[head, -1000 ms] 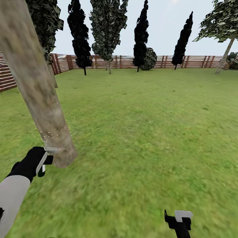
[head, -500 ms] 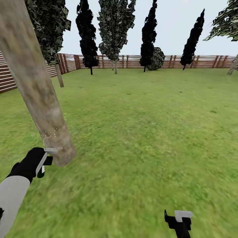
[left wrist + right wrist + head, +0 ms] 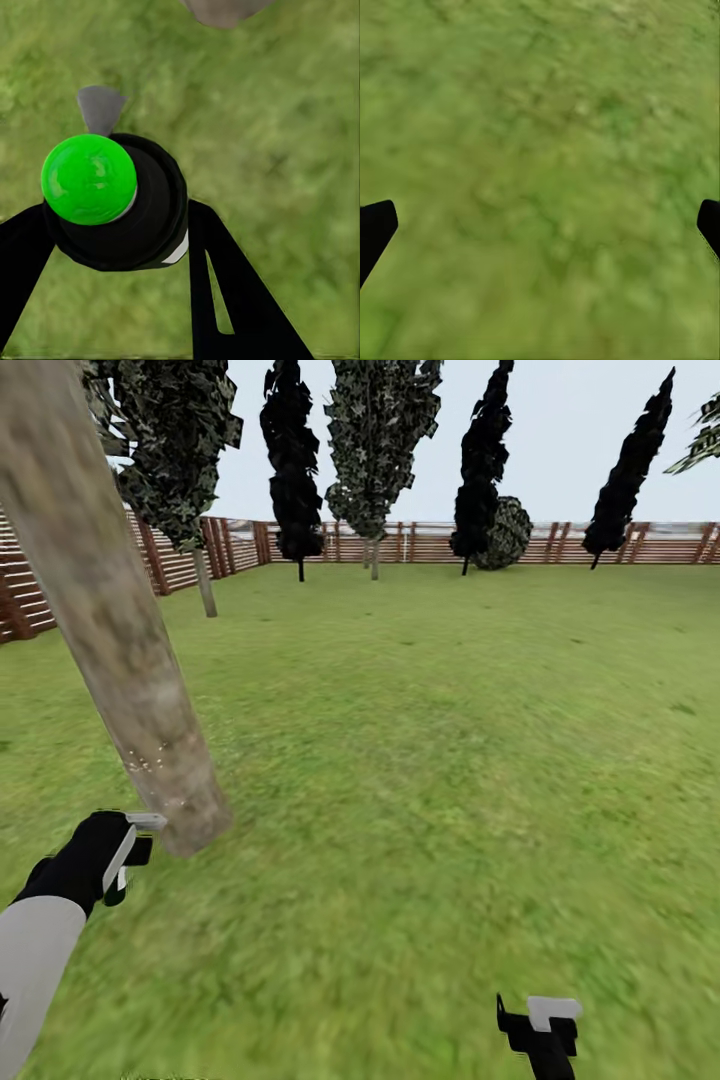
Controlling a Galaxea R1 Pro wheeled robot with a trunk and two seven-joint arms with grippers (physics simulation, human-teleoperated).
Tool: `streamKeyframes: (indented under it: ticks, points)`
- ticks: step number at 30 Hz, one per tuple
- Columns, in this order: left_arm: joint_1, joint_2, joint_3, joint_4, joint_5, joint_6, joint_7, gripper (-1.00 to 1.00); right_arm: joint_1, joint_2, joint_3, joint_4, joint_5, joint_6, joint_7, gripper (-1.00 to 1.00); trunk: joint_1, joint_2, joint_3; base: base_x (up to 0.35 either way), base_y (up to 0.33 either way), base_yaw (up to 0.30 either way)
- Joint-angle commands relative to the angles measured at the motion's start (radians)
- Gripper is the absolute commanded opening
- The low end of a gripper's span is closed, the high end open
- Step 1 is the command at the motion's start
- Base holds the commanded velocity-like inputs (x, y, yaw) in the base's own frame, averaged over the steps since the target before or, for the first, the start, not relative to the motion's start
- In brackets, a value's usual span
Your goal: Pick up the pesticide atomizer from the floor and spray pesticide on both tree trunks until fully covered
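I am standing on the mottled green grass floor [image 3: 420,760], facing a thick pale beige-grey tree trunk [image 3: 110,630] at near left, dotted with whitish pesticide specks [image 3: 150,765]. My left hand [image 3: 112,247] is pinching the black, green-capped pesticide atomizer [image 3: 112,202] beside the trunk's base. My right hand [image 3: 540,225] is hanging spread over the grass.

The trunk [image 3: 120,650] leaned across the left side, its base just beside the left gripper [image 3: 125,850], blocking that side. Open grass [image 3: 430,760] lay ahead and to the right, unobstructed up to the fence [image 3: 420,545] and conifers [image 3: 295,460].
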Motion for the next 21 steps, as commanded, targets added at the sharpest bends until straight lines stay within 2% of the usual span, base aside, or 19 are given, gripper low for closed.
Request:
streamKeyframes:
  ticks: [1, 7, 18, 21]
  points:
    - [0.0, 0.0, 0.002, 0.014, 0.0, -0.002, 0.004, -1.0, 0.0, 0.0, 0.0, 0.0, 0.0, 0.0, 0.0, 1.0, 0.0, 0.0, -0.001, 0.094, -0.271, 0.219]
    - [0.0, 0.0, 0.006, 0.023, 0.0, -0.008, 0.007, -1.0, 0.0, 0.0, 0.0, 0.0, 0.0, 0.0, 0.0, 1.0, 0.0, 0.0, -0.006, 0.095, -0.271, 0.202]
    - [0.0, 0.0, 0.006, 0.023, 0.0, -0.009, 0.034, -1.0, 0.0, -0.003, -0.001, 0.002, 0.001, 0.0, 0.0, 1.0, 0.0, 0.0, -0.007, 0.193, -0.214, 0.009]
    - [0.001, 0.0, 0.006, 0.043, 0.001, -0.051, 0.035, -1.0, 0.0, -0.002, 0.0, 0.002, 0.0, 0.0, 0.0, 1.0, 0.0, 0.0, -0.007, 0.241, -0.178, 0.0]
